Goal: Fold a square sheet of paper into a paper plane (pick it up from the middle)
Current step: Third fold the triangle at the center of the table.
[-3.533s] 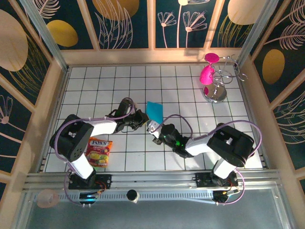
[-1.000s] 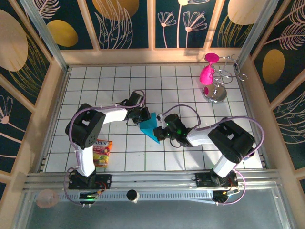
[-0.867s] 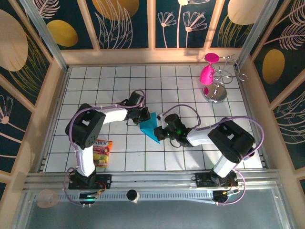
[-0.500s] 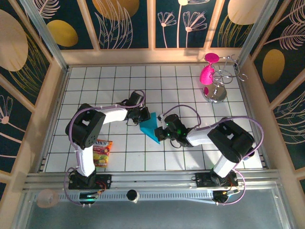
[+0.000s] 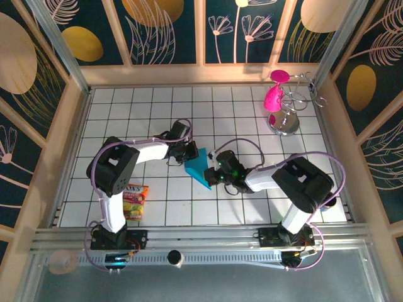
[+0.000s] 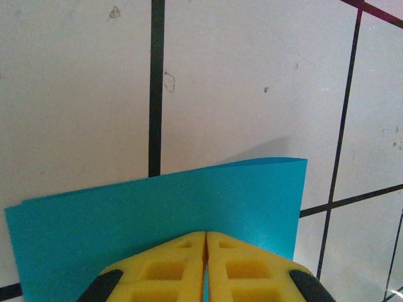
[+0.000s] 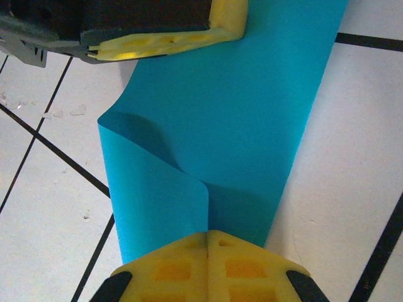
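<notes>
We hold the blue square sheet of paper (image 5: pixel 199 168) at the middle of the desk (image 5: pixel 126 113), right between our two arms. Our left gripper (image 6: pixel 206 242) is pinched shut on one edge. Our right gripper (image 7: pixel 208 238) is pinched shut on the edge across from it. The paper is bent over, with a loose curl by the right gripper. We think that arm should press the fold.

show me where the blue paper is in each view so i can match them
Top external: blue paper mid-picture, between left hand and right hand.
Left wrist: lower half, pinched at the bottom by the left hand's yellow fingers.
Right wrist: centre, running from the right hand at the bottom up to the left hand at top left.
Shared landmark: the black grid lines of the table.
</notes>
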Motion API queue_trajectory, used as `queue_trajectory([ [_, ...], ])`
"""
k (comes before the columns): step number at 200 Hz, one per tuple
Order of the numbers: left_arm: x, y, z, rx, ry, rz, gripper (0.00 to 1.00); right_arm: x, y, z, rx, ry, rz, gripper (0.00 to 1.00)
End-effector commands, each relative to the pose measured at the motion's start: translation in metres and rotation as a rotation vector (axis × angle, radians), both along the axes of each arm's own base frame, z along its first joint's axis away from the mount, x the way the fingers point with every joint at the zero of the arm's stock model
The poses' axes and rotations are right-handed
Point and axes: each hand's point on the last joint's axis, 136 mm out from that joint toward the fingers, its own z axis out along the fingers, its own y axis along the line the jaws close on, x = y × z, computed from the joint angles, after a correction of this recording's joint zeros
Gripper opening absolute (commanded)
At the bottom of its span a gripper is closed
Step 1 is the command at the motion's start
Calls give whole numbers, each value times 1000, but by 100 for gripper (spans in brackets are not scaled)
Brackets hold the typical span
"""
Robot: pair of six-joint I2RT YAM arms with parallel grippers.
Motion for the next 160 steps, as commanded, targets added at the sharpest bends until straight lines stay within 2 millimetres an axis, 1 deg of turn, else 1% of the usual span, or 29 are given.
queue_trajectory([
  [1,-12,5,-14,43,42,-18,10,4,-5,-9,-30,24,-33,0],
  [16,-6,3,8,14,-12,-3,11,3,-6,-12,-38,30,-35,0],
  [32,1,6,32,-1,-76,34,15,3,-7,-12,-37,38,-36,0],
  [50,3,12,57,-24,-132,84,20,3,-6,-13,-35,44,-36,0],
  [55,2,15,62,-34,-139,100,21,3,-6,-13,-34,45,-37,0],
  [58,1,15,60,-37,-135,107,22,3,-6,-13,-35,47,-38,0],
  [60,1,16,69,-52,-151,114,22,3,-6,-13,-34,48,-39,0],
  [66,0,16,77,-79,-164,131,24,3,-5,-13,-32,49,-40,0],
  [69,-5,19,71,-78,-149,137,24,3,-5,-12,-32,50,-41,0],
  [82,-16,19,73,-139,-132,157,26,2,-6,-14,-32,56,-44,0],
  [99,-32,14,74,-200,-105,163,30,3,-6,-14,-30,62,-50,0],
  [129,-51,3,71,-256,-66,165,31,3,-6,-14,-25,69,-55,0],
  [137,-55,-1,69,-276,-54,160,29,3,-7,-15,-27,72,-58,0],
  [160,-66,-10,56,-287,-6,144,20,2,-8,-16,-25,76,-59,0],
])
